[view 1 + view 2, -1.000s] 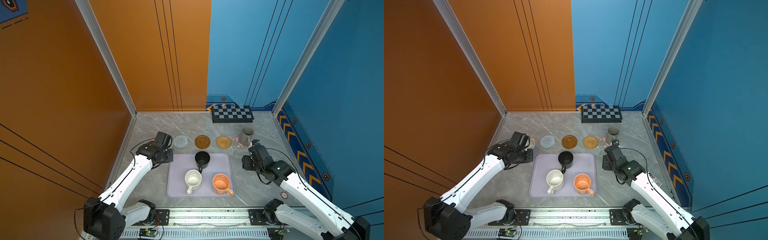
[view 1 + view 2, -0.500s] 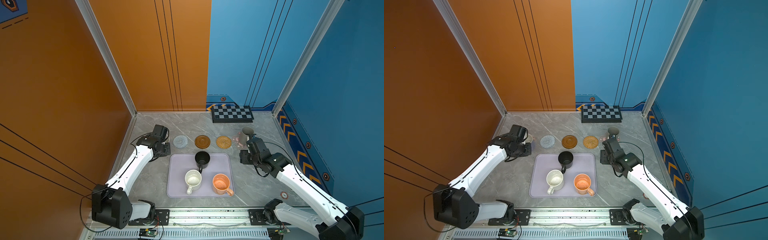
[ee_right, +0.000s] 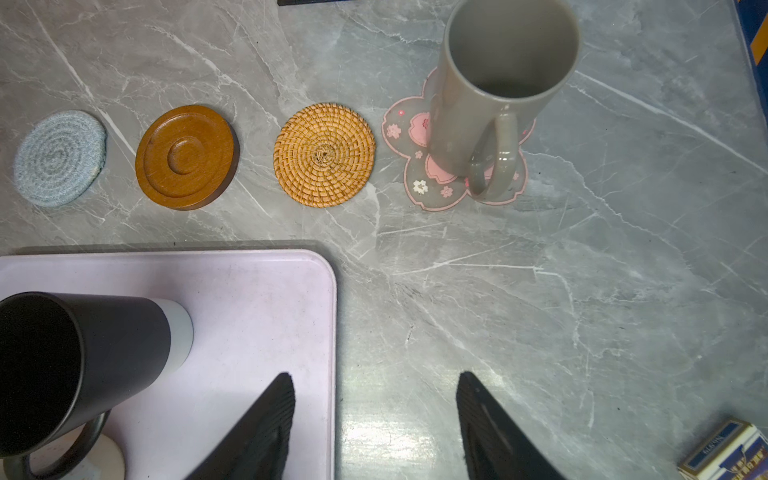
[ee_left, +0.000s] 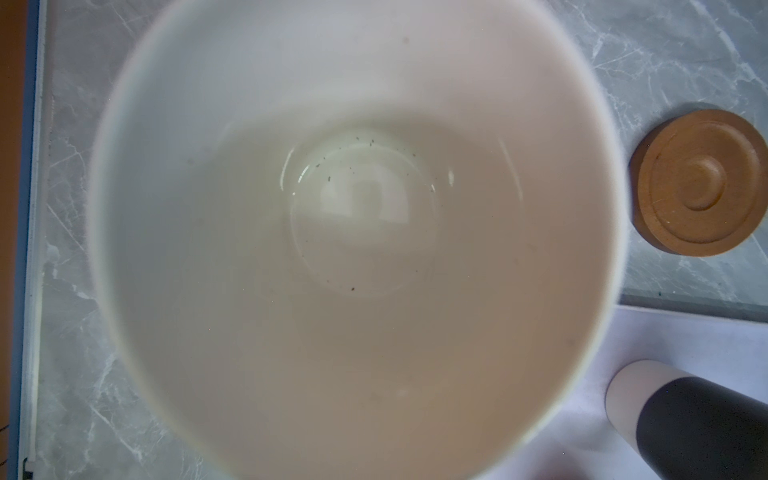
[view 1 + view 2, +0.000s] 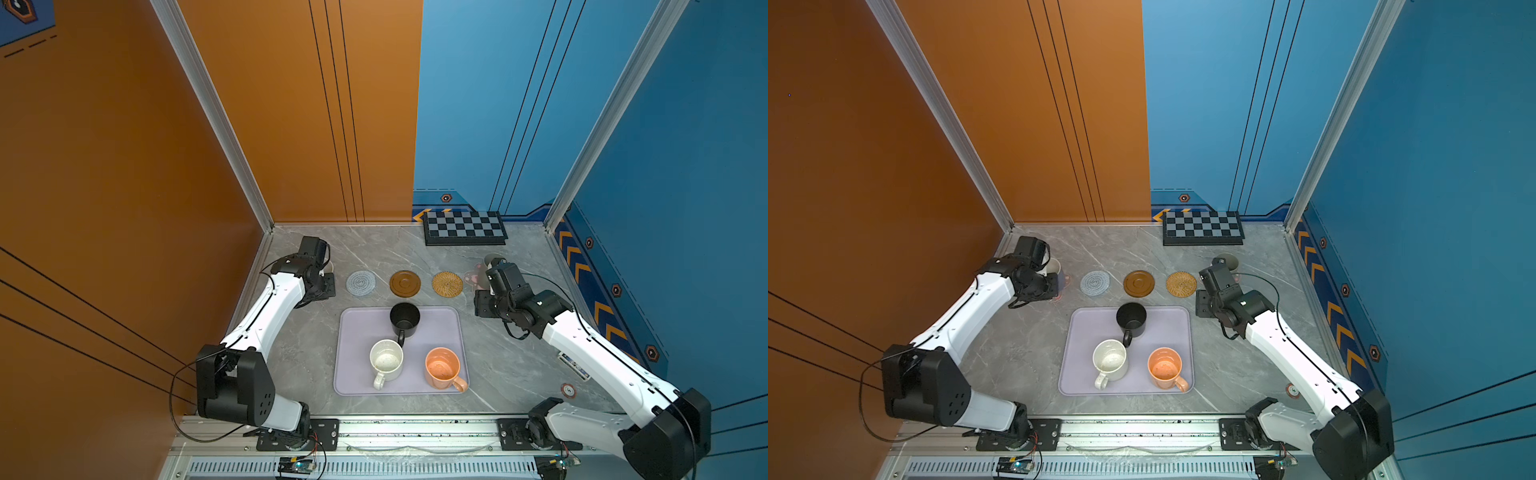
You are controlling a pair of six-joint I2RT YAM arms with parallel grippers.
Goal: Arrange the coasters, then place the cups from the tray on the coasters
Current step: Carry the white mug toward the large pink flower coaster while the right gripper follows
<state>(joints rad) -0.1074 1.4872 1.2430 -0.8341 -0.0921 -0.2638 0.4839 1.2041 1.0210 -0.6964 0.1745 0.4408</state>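
Lavender cup (image 4: 357,232), cream inside, carried at the far-left pink flower coaster (image 5: 1065,282) on the table (image 5: 507,365).
The left end effector (image 5: 1047,286) appears clamped on the cup; its inside fills the wrist view, hiding whether the base has landed. Best lowered straight and upright, centred on the coaster, released only once flat. The right end effector (image 3: 374,419) hangs empty, jaws apart, over the tray (image 3: 249,299) edge.

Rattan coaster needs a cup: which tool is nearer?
Right. The right tool hovers close by the rattan coaster; the left tool holds a cup beyond the spiral coaster.
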